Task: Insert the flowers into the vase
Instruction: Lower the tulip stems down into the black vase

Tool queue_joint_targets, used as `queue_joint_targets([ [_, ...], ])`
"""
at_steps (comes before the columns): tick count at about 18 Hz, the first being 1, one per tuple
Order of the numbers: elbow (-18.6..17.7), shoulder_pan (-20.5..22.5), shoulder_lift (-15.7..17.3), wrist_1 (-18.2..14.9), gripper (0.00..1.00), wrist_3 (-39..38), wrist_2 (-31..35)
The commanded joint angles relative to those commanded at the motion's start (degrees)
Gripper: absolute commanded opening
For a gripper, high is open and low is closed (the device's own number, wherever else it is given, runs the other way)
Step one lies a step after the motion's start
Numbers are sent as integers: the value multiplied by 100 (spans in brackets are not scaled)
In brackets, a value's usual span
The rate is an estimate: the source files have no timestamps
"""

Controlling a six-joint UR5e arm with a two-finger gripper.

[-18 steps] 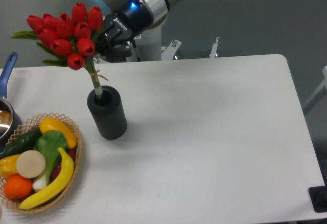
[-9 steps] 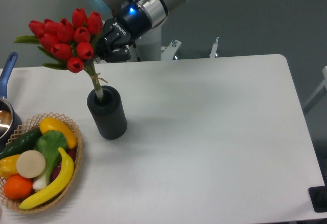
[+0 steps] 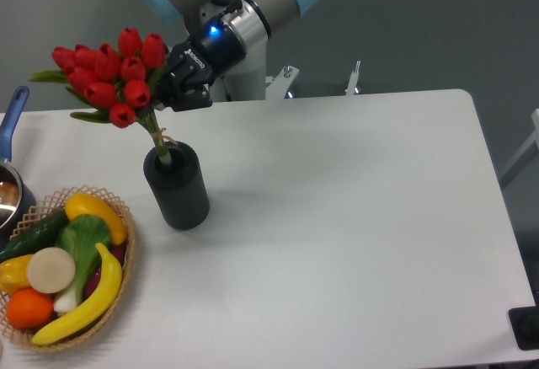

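In the upper left of the frame, the flowers (image 3: pixel 114 72) lean left, their stems reaching into the vase (image 3: pixel 177 185) on the surface (image 3: pixel 354 217). The end effector (image 3: pixel 164 82) sits at the bunch's right side; its grip cannot be made out.

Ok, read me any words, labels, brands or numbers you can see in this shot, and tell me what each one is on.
White lettering on the black gripper body: too small and tilted to read.
No text shows on the vase, flowers, basket, pot or table.
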Motion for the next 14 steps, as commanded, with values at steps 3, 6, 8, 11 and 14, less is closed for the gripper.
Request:
queue_joint_targets([
  [3,-52,-9,-106,-17,12,210,106],
  [6,-158,-9,-255,-9,12,483,106],
  [8,-176,-18,-334,0,12,571,106],
  [11,-176,-26,-492,0,12,685,106],
  [14,-176,-35,-598,9,15,756,106],
])
